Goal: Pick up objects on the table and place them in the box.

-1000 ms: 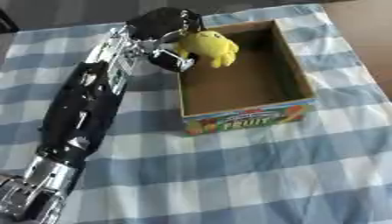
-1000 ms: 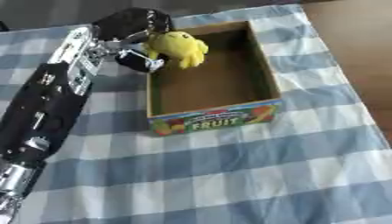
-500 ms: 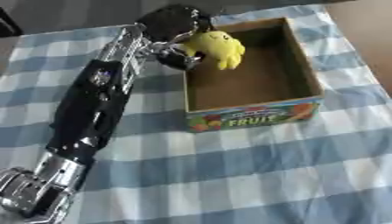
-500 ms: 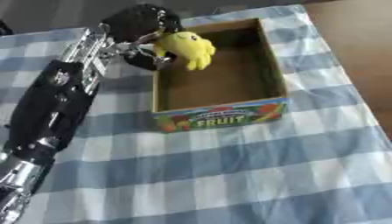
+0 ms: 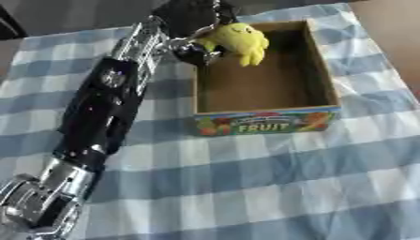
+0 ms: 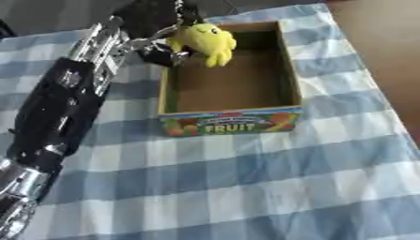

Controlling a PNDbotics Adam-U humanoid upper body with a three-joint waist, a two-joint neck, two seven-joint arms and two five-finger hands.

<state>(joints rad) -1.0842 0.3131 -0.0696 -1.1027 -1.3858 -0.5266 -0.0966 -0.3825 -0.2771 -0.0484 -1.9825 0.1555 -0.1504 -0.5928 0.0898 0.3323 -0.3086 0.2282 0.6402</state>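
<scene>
One soft yellow plush toy (image 5: 239, 41) hangs over the far-left corner of the rectangular cardboard box (image 5: 266, 119), the left hand (image 5: 190, 22) fingers curled round it, above the checked-cloth tabletop (image 5: 246, 187).

1. Left eye view: looking steeply down from the head, facing the far table edge.
2. Right eye view: same stance, set slightly rightward.
3. Shared: cardboard box (image 5: 266, 84), checked tablecloth (image 6: 271, 178), left arm (image 5: 107, 108).
</scene>
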